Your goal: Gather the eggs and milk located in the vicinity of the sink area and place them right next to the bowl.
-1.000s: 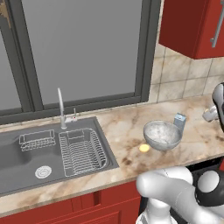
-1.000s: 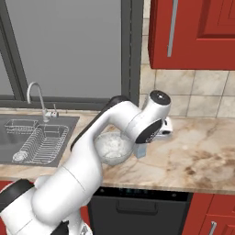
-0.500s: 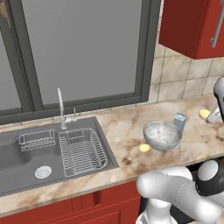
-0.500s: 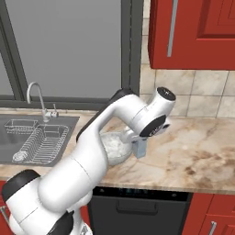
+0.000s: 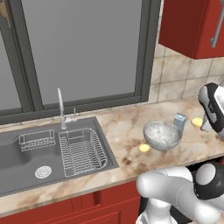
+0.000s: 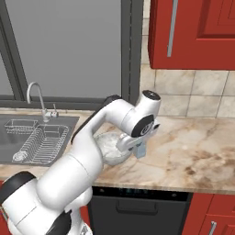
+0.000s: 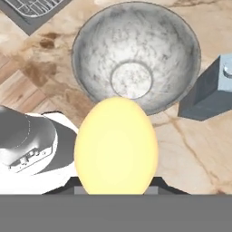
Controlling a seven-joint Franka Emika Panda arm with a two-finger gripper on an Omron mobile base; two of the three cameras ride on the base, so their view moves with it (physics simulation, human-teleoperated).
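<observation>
Bowl (image 5: 162,134) on counter (image 5: 127,131), right of sink (image 5: 52,153). Milk (image 5: 179,122) just behind-right of bowl; one egg (image 5: 144,148) just front-left of it. Gripper (image 5: 202,124) clamped on 2nd egg (image 7: 116,146), beyond milk from bowl. Vs 0.5 s ago: held egg lower, nearer counter.

smooth matt egg (image 7: 116,145), speckled stone-like bowl (image 7: 136,54)
</observation>
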